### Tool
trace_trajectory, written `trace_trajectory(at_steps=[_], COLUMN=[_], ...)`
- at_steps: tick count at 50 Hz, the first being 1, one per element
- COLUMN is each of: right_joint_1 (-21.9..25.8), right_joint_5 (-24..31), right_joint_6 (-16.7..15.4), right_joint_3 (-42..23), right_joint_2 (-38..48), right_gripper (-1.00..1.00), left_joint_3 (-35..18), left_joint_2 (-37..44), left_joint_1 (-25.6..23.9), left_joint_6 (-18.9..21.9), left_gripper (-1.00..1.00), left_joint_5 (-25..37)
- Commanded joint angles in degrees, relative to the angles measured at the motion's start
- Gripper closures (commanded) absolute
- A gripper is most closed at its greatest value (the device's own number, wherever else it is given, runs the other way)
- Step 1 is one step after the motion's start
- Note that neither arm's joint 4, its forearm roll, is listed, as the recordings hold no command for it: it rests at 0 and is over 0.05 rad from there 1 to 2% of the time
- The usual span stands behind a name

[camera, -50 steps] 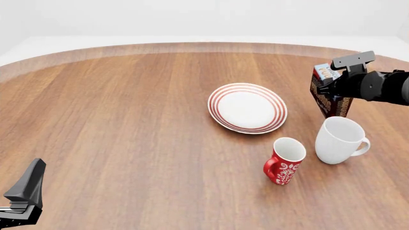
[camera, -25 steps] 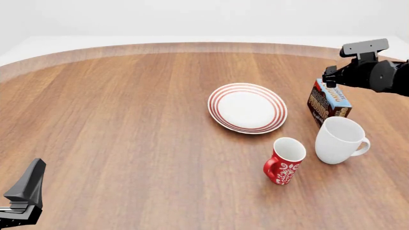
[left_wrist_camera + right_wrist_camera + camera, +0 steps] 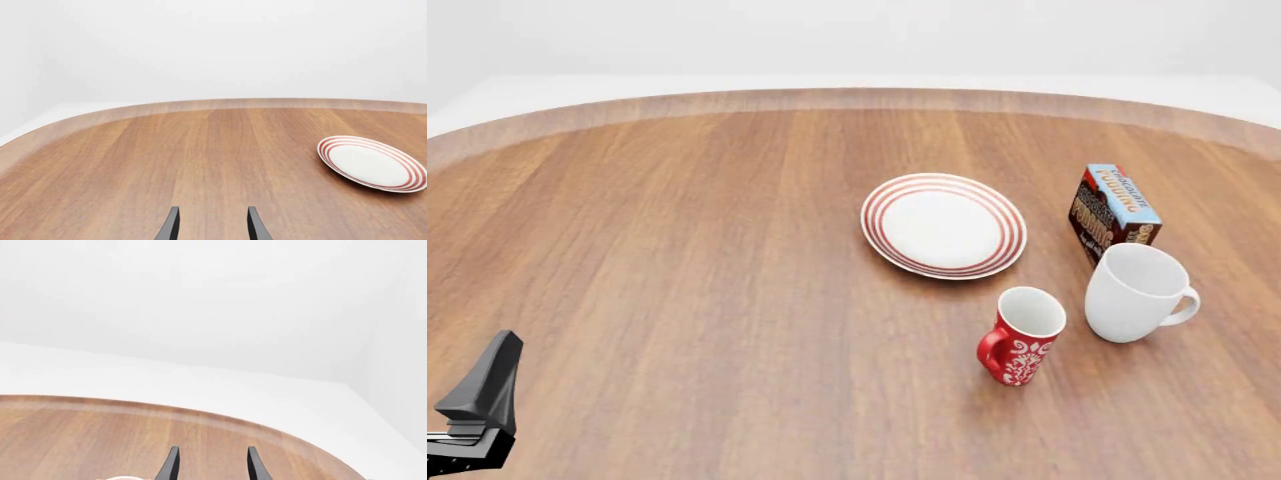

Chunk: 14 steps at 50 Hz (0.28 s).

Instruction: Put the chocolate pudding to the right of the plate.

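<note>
The chocolate pudding (image 3: pixel 1114 212), a small box with a light-blue top and dark brown sides, stands on the table right of the plate (image 3: pixel 944 225), with nothing holding it. The plate (image 3: pixel 371 163) is white with red rings. My right gripper (image 3: pixel 211 467) is open and empty, pointing over the table's far edge; it is out of the front view. My left gripper (image 3: pixel 211 227) is also open and empty, low over bare wood far left of the plate. Only a dark part of the left arm (image 3: pixel 481 405) shows in the front view's near-left corner.
A white mug (image 3: pixel 1138 292) stands just in front of the pudding box, almost touching it. A red patterned mug (image 3: pixel 1024 335) stands nearer, in front of the plate's right side. The round wooden table's far edge (image 3: pixel 854 97) curves across the back.
The right gripper let go of the pudding box, rose, and withdrew out of the front view. The box went from held and tilted to standing on the table. The left arm stayed still.
</note>
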Motion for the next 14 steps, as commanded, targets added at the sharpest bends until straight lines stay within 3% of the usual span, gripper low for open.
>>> trace_trajectory(at_steps=[1, 6, 10, 14], right_joint_1=[1.37, 1.66, 2.84, 1.74], right_joint_5=[0.63, 0.05, -2.41, -4.42], right_joint_6=[-0.68, 1.53, 1.60, 3.61], right_joint_3=[-0.05, -0.51, 1.94, 3.95], right_joint_2=[-13.82, -14.76, -17.05, -18.55], right_gripper=[-1.00, -1.00, -1.00, -1.00], left_joint_3=[0.00, 0.00, 0.00, 0.00], left_joint_2=[0.00, 0.00, 0.00, 0.00], left_joint_1=[0.00, 0.00, 0.00, 0.00], left_joint_6=[0.00, 0.00, 0.00, 0.00], left_gripper=[-1.00, -1.00, -1.00, -1.00], left_joint_5=[0.00, 0.00, 0.00, 0.00])
